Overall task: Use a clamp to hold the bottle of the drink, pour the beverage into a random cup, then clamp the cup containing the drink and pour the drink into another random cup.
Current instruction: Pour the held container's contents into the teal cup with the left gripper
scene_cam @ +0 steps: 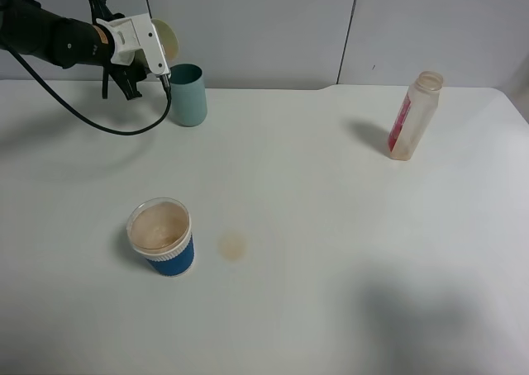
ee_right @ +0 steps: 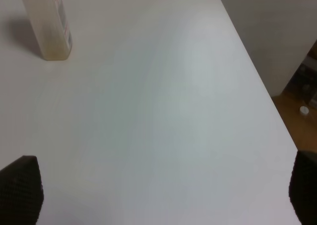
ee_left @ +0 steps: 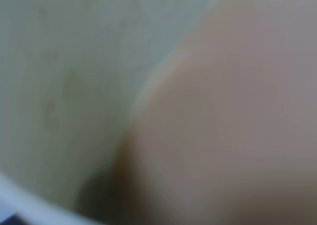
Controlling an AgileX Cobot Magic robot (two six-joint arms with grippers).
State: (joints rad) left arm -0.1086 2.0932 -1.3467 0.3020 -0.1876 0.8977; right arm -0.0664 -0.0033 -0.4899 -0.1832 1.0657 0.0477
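Observation:
My left clamp (scene_cam: 159, 54) hangs at the back left, just above the rim of a teal cup (scene_cam: 188, 96). It is shut on the pale yellow-green cup (scene_cam: 171, 33), which lies tipped on its side. The left wrist view is a blur of that cup's pale wall (ee_left: 64, 86) and a pinkish-brown patch (ee_left: 233, 136). A blue cup with a white rim (scene_cam: 162, 238) at the front left holds pinkish-brown beverage (scene_cam: 159, 226). The bottle (scene_cam: 415, 116) (ee_right: 48, 23) stands upright and capless at the back right. My right gripper (ee_right: 161, 193) is open over bare table, away from the bottle.
A small tan spill spot (scene_cam: 233, 244) lies on the white table (scene_cam: 331, 226) just right of the blue cup. The table's right edge (ee_right: 257, 71) runs close to the right gripper, with floor beyond it. A grey wall stands behind the table.

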